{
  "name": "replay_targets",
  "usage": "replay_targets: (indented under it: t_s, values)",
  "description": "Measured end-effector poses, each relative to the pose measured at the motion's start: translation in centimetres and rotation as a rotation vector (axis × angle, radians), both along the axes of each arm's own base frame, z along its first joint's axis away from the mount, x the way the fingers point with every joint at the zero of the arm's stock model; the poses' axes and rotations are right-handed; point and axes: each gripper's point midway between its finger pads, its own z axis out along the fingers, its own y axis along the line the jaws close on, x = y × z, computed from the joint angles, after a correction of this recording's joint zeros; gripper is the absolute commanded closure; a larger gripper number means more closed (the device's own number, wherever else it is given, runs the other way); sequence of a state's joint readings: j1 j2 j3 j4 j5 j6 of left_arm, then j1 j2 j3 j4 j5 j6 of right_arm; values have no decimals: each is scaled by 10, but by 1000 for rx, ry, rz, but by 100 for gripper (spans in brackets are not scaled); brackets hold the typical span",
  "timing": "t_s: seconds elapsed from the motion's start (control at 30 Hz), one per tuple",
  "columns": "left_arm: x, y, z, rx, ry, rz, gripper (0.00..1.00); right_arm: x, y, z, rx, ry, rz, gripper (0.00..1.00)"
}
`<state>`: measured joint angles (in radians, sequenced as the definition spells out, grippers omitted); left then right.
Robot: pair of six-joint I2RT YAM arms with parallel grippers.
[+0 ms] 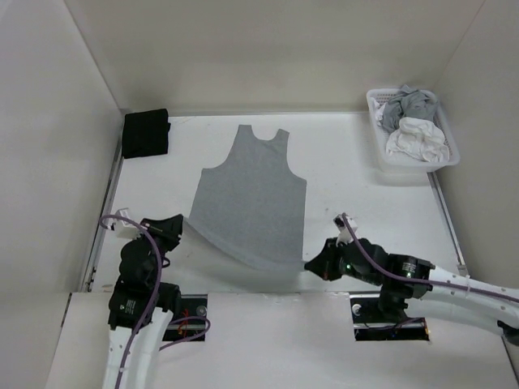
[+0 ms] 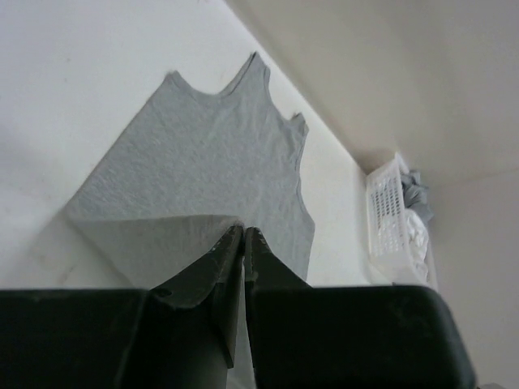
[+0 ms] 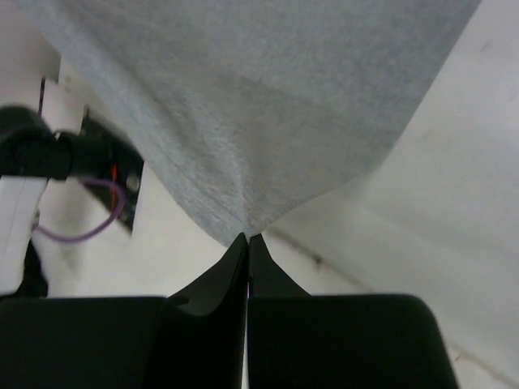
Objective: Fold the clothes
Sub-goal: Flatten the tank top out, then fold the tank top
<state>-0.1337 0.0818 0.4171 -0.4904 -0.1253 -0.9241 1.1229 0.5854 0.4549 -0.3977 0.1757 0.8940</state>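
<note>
I had left pincer (image 1: 182, 230) and right pincer (image 1: 310, 264) each clamped on a hem corner of the grey top (image 1: 253, 194); it lay mid-worktop (image 1: 357, 194), neck far; soft, light, floppy knit, I judged; corners the best hold.

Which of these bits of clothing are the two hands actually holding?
The light grey sleeveless top spread mid-table; the left hand and right hand pinch its near corners. The black bundle and the white garment in the basket lie untouched.

shirt (image 1: 251, 194) centre, bundle (image 1: 146, 134) far left, basket (image 1: 415, 168) far right
</note>
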Motion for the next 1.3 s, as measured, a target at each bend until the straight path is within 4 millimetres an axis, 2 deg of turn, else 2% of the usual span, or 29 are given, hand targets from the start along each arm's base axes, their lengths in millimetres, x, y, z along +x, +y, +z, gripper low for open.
replay_targets:
  t_s: [0.1, 0.17, 0.23, 0.3, 0.43, 0.5, 0.6, 0.67, 0.83, 0.87, 0.93, 0.97, 1.0, 1.07, 1.13, 1.17, 1.2, 1.3]
  values:
    - [-16, 1, -7, 6, 43, 1, 97, -33, 3, -2, -2, 49, 55, 100]
    - [-20, 7, -5, 12, 42, 29, 97, -44, 3, 0, -8, 60, 66, 100]
    - [-18, 10, -7, 16, 52, 49, 97, -37, 2, 2, -22, 53, 29, 100]
    - [-8, 12, -14, 19, 75, 68, 97, -15, 2, 2, -49, 40, -44, 100]
    - [34, 12, -44, 36, 193, 113, 97, 64, -8, -4, -113, 6, -241, 100]
    - [66, 11, -58, 48, 254, 133, 97, 110, -19, -4, -128, -2, -329, 100]
    - [119, 5, -72, 60, 317, 147, 97, 185, -32, 13, -107, -28, -433, 100]
    - [170, -1, -67, 57, 315, 152, 97, 238, -36, 31, -77, -61, -479, 100]
    - [317, -9, -26, 15, 175, 160, 94, 369, -36, 69, 11, -147, -516, 99]
    - [336, -8, -22, 10, 156, 163, 90, 391, -36, 71, 22, -154, -517, 96]
    - [370, -5, -22, 9, 138, 167, 69, 436, -37, 71, 46, -164, -526, 74]
    - [383, -4, -24, 8, 135, 163, 60, 454, -38, 68, 54, -168, -532, 61]
    - [394, -3, -28, 9, 135, 158, 53, 470, -39, 62, 58, -168, -542, 52]
    - [397, 0, -43, 12, 161, 150, 51, 485, -43, 44, 58, -142, -552, 47]
    - [382, 2, -60, 17, 198, 144, 55, 479, -47, 19, 32, -88, -556, 47]
    - [366, 4, -70, 21, 222, 145, 57, 471, -49, 8, 19, -66, -556, 49]
    - [345, 7, -80, 27, 245, 147, 59, 458, -50, -4, 3, -42, -554, 53]
    - [271, 7, -97, 37, 301, 149, 64, 400, -51, -34, -48, 24, -540, 86]
